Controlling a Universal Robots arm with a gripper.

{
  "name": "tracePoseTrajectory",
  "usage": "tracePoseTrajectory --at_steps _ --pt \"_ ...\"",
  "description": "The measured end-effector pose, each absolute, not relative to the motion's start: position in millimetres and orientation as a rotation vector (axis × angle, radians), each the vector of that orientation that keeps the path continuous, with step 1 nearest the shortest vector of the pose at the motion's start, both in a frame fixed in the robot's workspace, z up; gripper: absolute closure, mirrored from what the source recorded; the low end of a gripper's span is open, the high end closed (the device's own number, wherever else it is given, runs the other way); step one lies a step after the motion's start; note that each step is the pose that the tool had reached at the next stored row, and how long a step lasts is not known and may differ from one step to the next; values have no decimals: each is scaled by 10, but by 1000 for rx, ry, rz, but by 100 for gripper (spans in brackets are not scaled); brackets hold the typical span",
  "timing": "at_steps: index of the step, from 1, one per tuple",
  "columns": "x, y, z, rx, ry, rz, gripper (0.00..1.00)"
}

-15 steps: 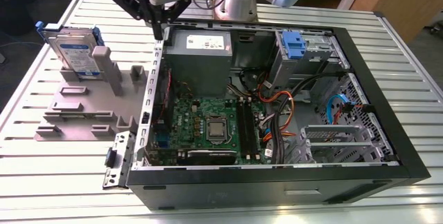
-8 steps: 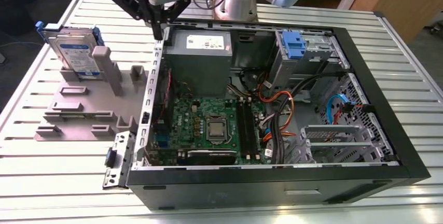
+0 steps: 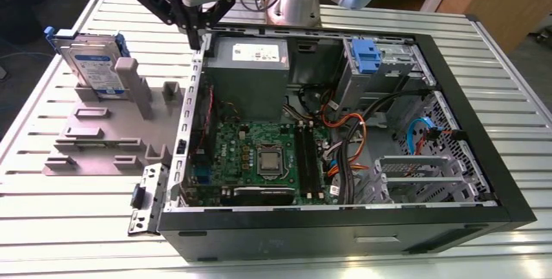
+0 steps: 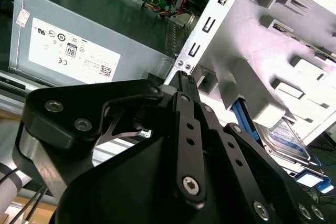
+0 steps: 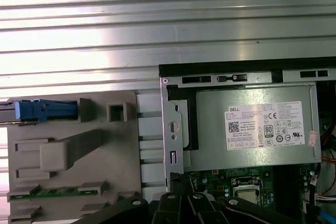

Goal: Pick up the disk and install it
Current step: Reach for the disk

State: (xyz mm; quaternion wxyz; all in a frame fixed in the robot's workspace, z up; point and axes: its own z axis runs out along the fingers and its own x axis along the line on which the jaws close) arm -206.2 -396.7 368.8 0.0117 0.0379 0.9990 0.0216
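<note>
- Since the black metal fingers [image 4: 186,108] of the gripper [image 3: 196,40] are pressed together with nothing between them, the step in hand reads as the reach for the disk. Doing it well, in my judgement, calls for spreading them wider than the drive's body before they close on it.
- At their tips, the fingers hang over the far left corner of the open black computer case [image 3: 345,227], at its silver sheet-metal edge. I cannot tell whether they touch it.
- Just right of the tips sits the big grey power-supply box [image 3: 250,66] with a white sticker, inside the case.
- Further out, on the exterior view's left of the case, the disk [image 3: 90,59] stands on edge, well apart from the gripper. It is a flat silver-grey metal hard drive with a white-and-blue label and blue plastic side rails.
- It sits in a slot of a light grey plastic fixture [image 3: 95,137], whose upright grey post [image 3: 128,79] stands just beside the drive's near face.
- A sound grip would take the free upper part squarely and clear of that post, then lift straight out of the slot so the rails do not snag.
- Fixture and case both rest on a ribbed aluminium table [image 3: 86,227].
</note>
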Motion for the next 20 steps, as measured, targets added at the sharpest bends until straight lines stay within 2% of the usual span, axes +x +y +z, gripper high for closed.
tracePoseTrajectory --at_steps 20 --pt "-2129 -3967 3686 118 3115 67 89"
